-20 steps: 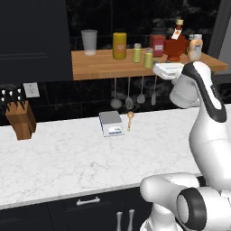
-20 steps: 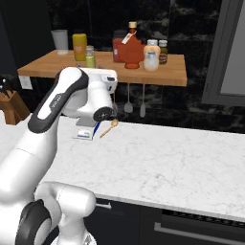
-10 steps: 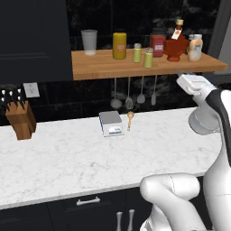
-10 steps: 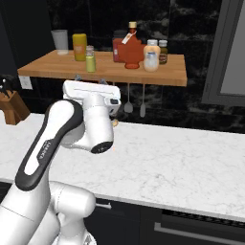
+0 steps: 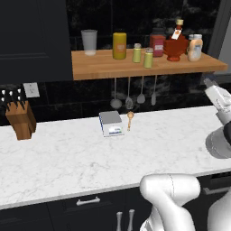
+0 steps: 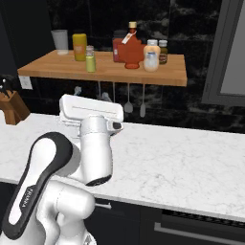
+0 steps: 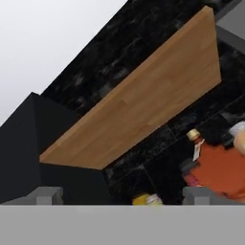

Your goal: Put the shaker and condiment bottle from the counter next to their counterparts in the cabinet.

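The arm was pulled back low over the marble counter (image 5: 67,153), its hand tipped upward so the hand view looked up at the underside of the wooden cabinet (image 7: 143,105). The gripper (image 7: 122,194) had its jaws spread wide with nothing between them. The shaker (image 5: 148,58) sat on the cabinet right beside a paler green shaker (image 5: 137,53), and the condiment bottle (image 5: 176,43) stood farther right next to a red syrup bottle. Below that: hanging utensils (image 5: 128,92), a small scale (image 5: 111,123), a knife block (image 5: 21,118), black tile wall.
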Robot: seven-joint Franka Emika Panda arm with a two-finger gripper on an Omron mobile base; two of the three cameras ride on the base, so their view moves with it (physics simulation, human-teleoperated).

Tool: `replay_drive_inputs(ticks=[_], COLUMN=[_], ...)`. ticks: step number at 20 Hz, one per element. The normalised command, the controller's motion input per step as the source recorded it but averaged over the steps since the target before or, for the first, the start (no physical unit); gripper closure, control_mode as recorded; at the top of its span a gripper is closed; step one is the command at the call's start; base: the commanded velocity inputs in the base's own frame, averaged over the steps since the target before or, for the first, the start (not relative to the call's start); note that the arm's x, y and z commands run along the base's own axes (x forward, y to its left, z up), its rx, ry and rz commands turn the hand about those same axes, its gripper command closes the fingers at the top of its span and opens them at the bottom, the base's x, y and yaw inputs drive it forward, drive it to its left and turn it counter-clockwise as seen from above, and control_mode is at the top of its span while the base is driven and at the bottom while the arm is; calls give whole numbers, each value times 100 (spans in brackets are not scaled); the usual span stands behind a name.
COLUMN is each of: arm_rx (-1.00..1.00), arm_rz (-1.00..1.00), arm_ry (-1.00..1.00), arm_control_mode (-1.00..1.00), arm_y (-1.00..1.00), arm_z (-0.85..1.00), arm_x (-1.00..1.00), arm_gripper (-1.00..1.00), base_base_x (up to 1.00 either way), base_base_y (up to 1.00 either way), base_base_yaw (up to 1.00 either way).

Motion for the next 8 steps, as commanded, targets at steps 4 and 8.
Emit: replay_drive_inputs(ticks=[4, 8], arm_rx=[14, 13], arm_rz=[0, 0], arm_ry=[-8, -7], arm_control_mode=[-100, -100], arm_y=[-20, -15], arm_z=[0, 0], arm_x=[-100, -100], arm_gripper=[-100, -100], base_base_x=[0, 0], base_base_y=[0, 0], base_base_yaw=[0, 0])
